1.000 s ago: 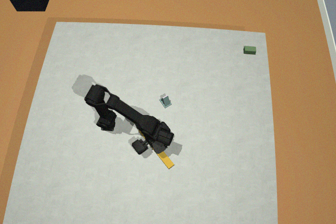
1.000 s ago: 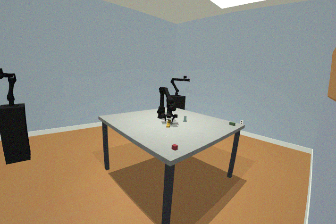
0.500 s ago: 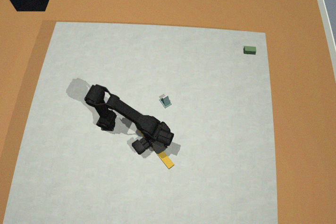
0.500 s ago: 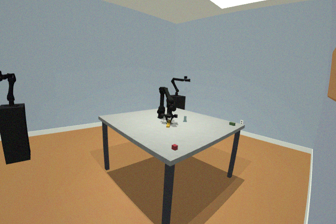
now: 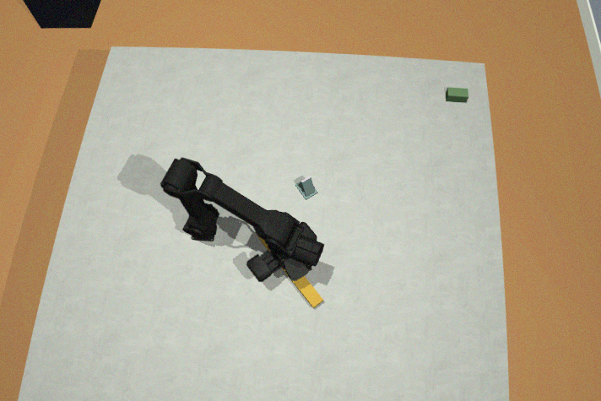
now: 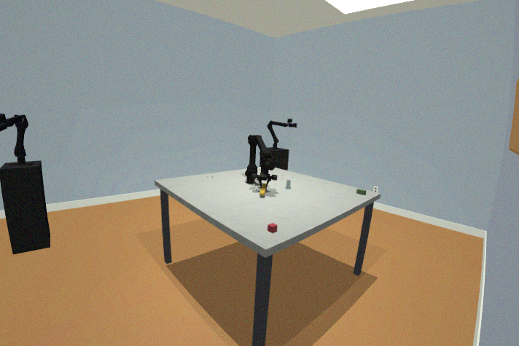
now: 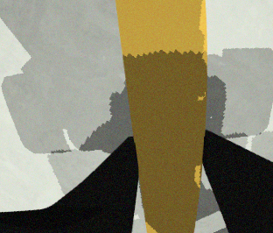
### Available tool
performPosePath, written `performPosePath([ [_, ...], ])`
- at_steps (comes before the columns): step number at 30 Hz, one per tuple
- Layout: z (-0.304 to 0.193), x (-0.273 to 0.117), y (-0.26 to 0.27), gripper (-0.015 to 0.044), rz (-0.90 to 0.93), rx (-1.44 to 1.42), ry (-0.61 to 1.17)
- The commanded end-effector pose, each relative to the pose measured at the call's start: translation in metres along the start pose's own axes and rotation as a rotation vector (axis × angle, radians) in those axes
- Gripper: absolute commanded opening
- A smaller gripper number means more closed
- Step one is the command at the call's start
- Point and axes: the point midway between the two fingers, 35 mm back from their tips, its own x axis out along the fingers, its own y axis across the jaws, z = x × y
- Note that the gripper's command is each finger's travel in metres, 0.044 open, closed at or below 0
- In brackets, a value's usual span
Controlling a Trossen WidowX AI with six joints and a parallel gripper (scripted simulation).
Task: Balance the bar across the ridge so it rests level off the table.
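Note:
The yellow bar (image 5: 311,293) (image 6: 262,192) (image 7: 163,28) lies flat and low at the table, running diagonally under the arm in the top view. I cannot tell any gap under it. My gripper (image 7: 167,141) is shut on the bar, one black finger against each long side; in the top and exterior views the arm largely hides the fingertips. The small grey-teal ridge (image 5: 308,186) (image 6: 288,184) stands upright on its base, apart from the bar, above and right of the gripper in the top view. Nothing rests on it.
A green block (image 5: 457,94) (image 6: 361,191) lies near a far table corner. A red cube (image 6: 272,227) sits near the closest table corner in the exterior view. Black pedestals (image 6: 25,207) with other arms stand off the table.

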Motion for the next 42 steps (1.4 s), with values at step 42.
performPosePath([
  [42,-0.008,-0.097,0.015,0.0,0.006,0.002,-0.012],
])
